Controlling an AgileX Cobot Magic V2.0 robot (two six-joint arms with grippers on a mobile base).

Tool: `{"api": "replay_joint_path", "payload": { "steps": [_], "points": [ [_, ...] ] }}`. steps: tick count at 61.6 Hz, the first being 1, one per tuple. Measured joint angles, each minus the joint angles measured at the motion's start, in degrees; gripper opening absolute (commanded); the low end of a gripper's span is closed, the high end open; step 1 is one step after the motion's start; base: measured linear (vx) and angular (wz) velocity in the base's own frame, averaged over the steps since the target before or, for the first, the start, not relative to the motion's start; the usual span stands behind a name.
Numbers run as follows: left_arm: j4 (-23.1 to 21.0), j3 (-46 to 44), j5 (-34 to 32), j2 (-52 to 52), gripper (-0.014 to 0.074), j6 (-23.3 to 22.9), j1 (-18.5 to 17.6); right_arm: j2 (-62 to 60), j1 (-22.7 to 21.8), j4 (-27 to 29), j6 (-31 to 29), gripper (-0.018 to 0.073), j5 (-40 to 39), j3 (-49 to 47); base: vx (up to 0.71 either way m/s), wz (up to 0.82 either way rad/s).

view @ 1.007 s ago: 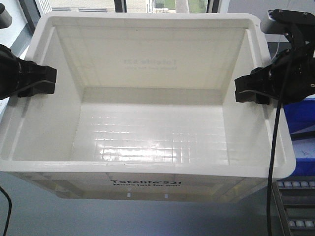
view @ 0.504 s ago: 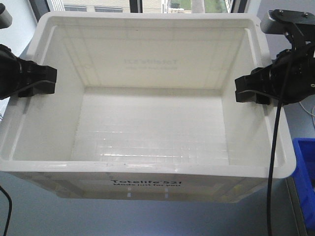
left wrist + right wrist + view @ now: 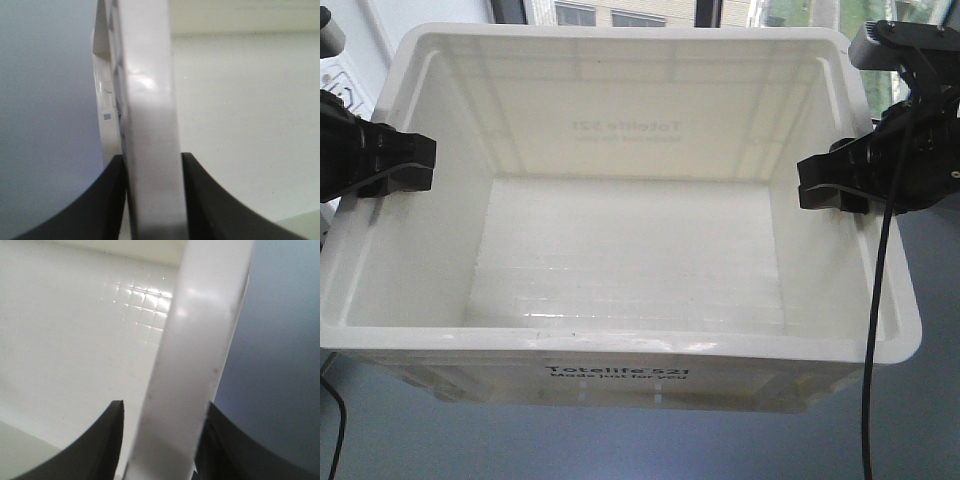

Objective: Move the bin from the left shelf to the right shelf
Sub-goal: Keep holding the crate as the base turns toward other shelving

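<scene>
The white tote [image 3: 620,350] fills nearly all of your front view, held between the two arms with a grey surface showing under its near edge. You cannot tell whether its base rests on anything, since its underside is hidden. Inside it you see only its own smooth walls and a faintly gridded floor [image 3: 630,270]. The black "Totelife 521 Made just for you" print [image 3: 617,375] sits on the tote's near outer wall, and the same print shows faintly, mirrored, through its far wall. Window panes [image 3: 620,12] appear beyond the tote's far rim, cut off by the top of the frame.

The left gripper [image 3: 415,165] is clamped over the tote's left rim. In the left wrist view one black finger [image 3: 112,200] lies outside the rim and the other inside, both pressed against the white plastic. The right gripper [image 3: 820,185] pinches the tote's right rim the same way, with a dark finger [image 3: 107,440] on the inner side and its partner on the outer side. Both arms are cut off at the frame edges.

A black cable [image 3: 875,330] hangs from the right arm across the tote's right rim and near corner. A grey camera housing [image 3: 872,45] sits above the tote's far right corner, only partly in view.
</scene>
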Motion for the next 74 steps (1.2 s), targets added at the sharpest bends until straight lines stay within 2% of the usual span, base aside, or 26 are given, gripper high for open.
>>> {"api": "replay_joint_path", "payload": {
  "steps": [27, 74],
  "points": [
    [0.0, 0.0, -0.28, 0.0, -0.0008, 0.0, 0.0, 0.0, 0.0, 0.0, 0.0, -0.0004, 0.0, 0.04, 0.2, 0.63],
    [0.0, 0.0, -0.18, 0.0, -0.0008, 0.0, 0.0, 0.0, 0.0, 0.05, 0.02, -0.0004, 0.17, 0.04, 0.07, 0.59]
  ]
}}
